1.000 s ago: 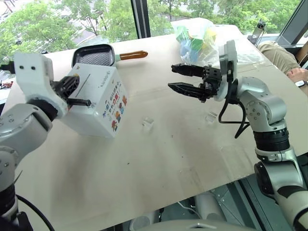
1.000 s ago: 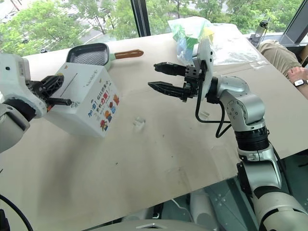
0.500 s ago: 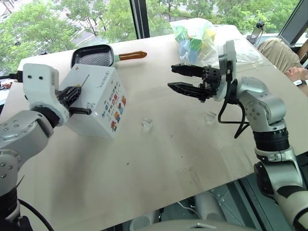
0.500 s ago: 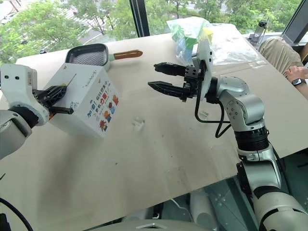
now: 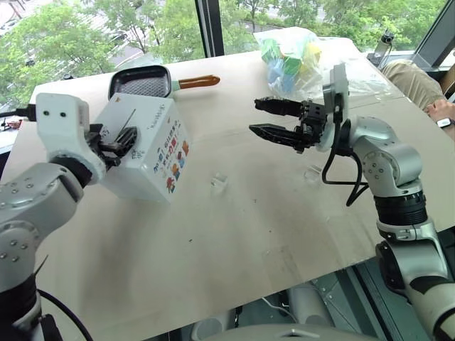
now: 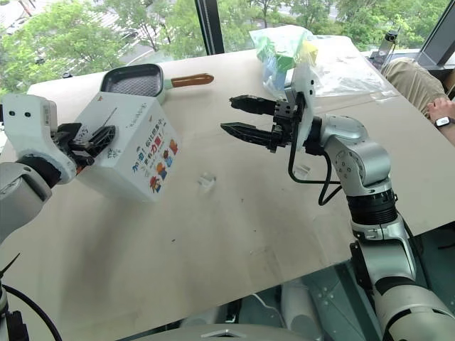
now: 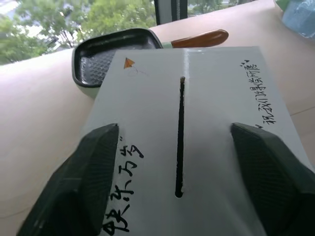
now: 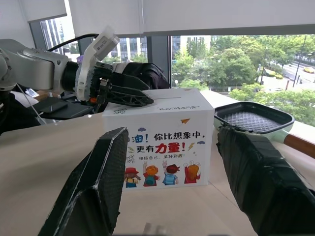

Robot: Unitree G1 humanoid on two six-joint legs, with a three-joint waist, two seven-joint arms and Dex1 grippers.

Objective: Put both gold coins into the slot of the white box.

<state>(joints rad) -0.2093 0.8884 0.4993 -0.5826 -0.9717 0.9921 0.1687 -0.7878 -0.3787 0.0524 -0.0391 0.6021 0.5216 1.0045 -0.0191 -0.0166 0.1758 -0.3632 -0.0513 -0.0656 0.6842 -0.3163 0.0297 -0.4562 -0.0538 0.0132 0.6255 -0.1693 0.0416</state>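
White box (image 5: 146, 145) sits on the left side of the worktop (image 5: 234, 234), just in front of the dark square pan (image 5: 140, 82) with the orange handle. Slot (image 7: 180, 137) is on its top face, running between the handwritten characters. No gold coin visible in any view.

Changes vs a second ago: left gripper (image 5: 119, 142) was pinched together over the box top, now its fingers are spread apart. From the left wrist view one finger (image 7: 91, 172) sits on each side of the slot, nothing between them. Box itself hasn't moved. Right arm unchanged.

Pose: left gripper points level across the box top from the robot's side, close over the top face; can't tell if it touches. Right gripper (image 5: 274, 119) hangs in the air over mid-worktop, pointing left toward the box, fingers apart, empty, well clear of the box.

Two small clear plastic blocks (image 5: 219, 182) lie on the worktop, one right of the box, the other under the right arm. Clear bag of coloured items (image 5: 288, 57) at the far edge.
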